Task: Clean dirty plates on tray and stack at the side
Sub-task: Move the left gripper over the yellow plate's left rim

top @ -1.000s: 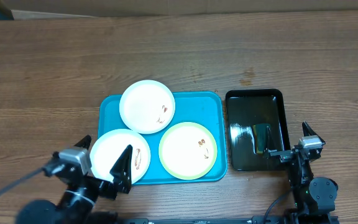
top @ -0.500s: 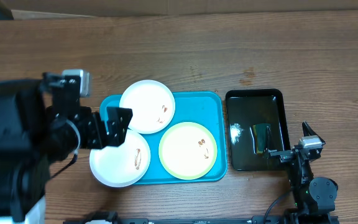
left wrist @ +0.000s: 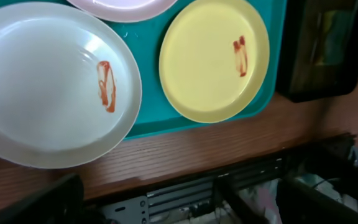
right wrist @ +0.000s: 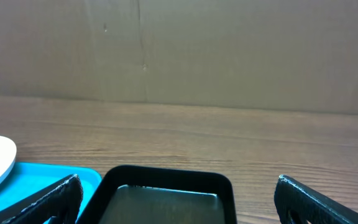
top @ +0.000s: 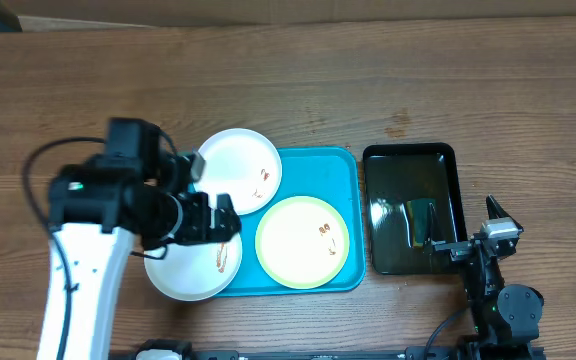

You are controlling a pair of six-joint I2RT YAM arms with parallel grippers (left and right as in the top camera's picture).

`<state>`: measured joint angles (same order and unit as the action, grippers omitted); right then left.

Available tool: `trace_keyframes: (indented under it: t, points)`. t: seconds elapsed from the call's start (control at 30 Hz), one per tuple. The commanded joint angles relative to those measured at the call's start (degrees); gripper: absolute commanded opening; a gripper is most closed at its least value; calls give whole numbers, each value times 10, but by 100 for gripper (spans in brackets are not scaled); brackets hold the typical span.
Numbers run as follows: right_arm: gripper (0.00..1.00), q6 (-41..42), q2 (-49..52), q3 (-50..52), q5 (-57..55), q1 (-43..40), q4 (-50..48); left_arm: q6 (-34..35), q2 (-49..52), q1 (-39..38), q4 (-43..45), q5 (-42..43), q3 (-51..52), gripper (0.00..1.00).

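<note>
One brown wood-grain tabletop (top: 468, 80) carries all items. The turquoise tray (top: 323, 165) lies at centre, with the smaller black tray (top: 393, 190) just beside its right edge. All three plates rest on the turquoise tray: a white plate (top: 233, 165) overhanging the far-left corner, a second white plate (top: 193, 275) overhanging the near-left corner, and a yellow-green plate (top: 298, 240) at near right. Each bears a reddish smear. The left gripper (top: 211, 192) hovers above the two white plates, jaws spread wide, empty. The right gripper (right wrist: 178, 202), jaws equally wide and empty, sits at the black tray's near end

A black tray (top: 386, 180) holds a green item (top: 423, 220).
</note>
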<state>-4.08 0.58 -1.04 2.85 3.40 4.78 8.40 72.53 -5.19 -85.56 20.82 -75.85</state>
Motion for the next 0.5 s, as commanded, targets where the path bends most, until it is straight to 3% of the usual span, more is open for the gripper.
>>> trace_keyframes:
  t: [0.0, 0.23, 0.47]
  points:
    - [100, 51, -4, 6, 7, -2, -6, 11, -1, -25, 34, -2, 61, 99]
    - [100, 114, 1, -46, 49, -2, 4, 33, -1, -62, 136, -5, 127, 100]
    - [100, 161, 148, -271, 50, -2, 151, 53, 0, -68, 225, -36, 132, 100]
